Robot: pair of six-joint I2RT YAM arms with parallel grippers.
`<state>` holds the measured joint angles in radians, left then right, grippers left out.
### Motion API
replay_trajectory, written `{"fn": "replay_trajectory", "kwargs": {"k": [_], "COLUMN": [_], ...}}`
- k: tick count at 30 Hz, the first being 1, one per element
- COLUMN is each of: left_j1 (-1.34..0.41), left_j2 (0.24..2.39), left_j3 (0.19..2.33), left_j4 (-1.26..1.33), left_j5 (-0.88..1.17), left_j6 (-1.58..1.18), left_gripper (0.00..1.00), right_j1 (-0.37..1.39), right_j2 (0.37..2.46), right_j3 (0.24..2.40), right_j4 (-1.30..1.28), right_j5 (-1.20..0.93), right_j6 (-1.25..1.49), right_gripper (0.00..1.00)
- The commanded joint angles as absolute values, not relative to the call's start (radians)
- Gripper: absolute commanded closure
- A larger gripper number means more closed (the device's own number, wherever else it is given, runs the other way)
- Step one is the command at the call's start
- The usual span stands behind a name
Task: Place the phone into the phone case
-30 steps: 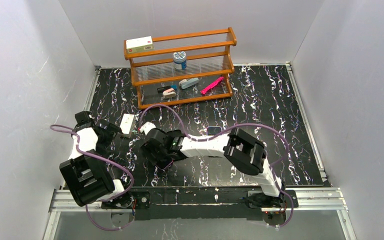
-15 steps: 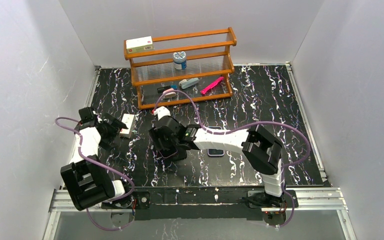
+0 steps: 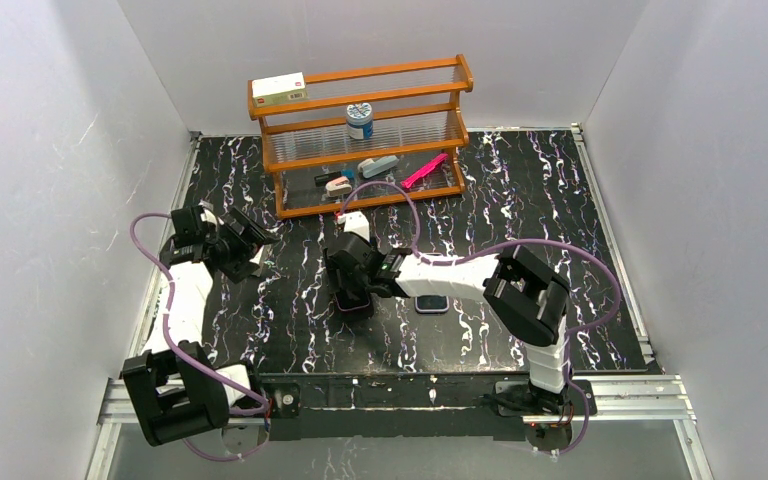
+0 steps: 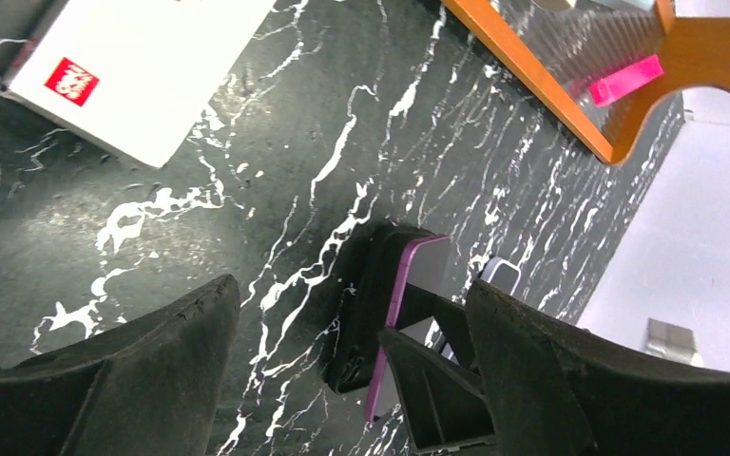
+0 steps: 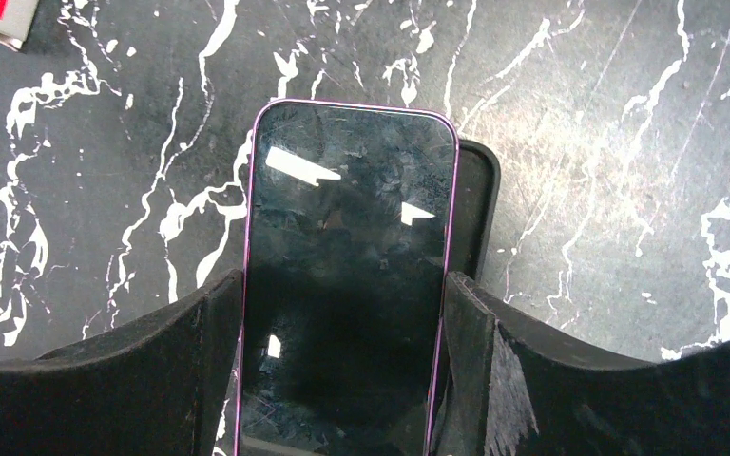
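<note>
My right gripper (image 5: 340, 285) is shut on the phone (image 5: 352, 218), one finger pressed against each long edge. The phone has a glossy dark screen and a thin purple rim. It hangs just over the matte black phone case (image 5: 478, 199), which lies on the table; the case's rim shows past the phone's right side. In the left wrist view the phone (image 4: 428, 271) tilts above the case (image 4: 366, 304). From above, the right gripper (image 3: 352, 283) is at the table's middle over the case (image 3: 356, 306). My left gripper (image 4: 347, 285) stands open and empty at the left (image 3: 242, 243).
A white box with a red logo (image 4: 143, 71) lies on the table by the left gripper. A small pale-rimmed dark device (image 3: 431, 304) lies right of the case, under the right forearm. A wooden rack (image 3: 360, 135) with small items stands at the back. Walls close in left and right.
The right arm carried the phone right and back, ending over the case. The left arm swung farther back over the white box, its jaws narrowing slightly.
</note>
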<state>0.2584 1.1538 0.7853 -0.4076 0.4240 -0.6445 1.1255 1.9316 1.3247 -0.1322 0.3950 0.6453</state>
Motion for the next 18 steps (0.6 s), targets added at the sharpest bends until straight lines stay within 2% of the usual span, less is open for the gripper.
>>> {"fn": "replay_trajectory", "kwargs": {"k": [1, 12, 14, 18], "left_j1": [0.237, 0.182, 0.170, 0.143], "left_j2": [1.125, 1.113, 1.109, 1.106], "left_j3": [0.779, 0.767, 0.767, 0.771], "left_j4": [-0.376, -0.336, -0.337, -0.334], "left_j5": [0.524, 0.551, 0.546, 0.530], "left_j6": [-0.657, -0.675, -0.677, -0.686], "left_gripper": [0.15, 0.18, 0.18, 0.19], "right_j1": [1.117, 1.117, 1.117, 1.116], "right_j2": [1.873, 1.890, 1.891, 1.894], "right_j3": [1.313, 1.277, 1.273, 1.276], "right_j4": [-0.080, -0.069, -0.068, -0.074], "right_j5": [0.420, 0.425, 0.423, 0.416], "right_j6": [0.706, 0.745, 0.748, 0.759], "right_gripper": [0.62, 0.58, 0.54, 0.40]}}
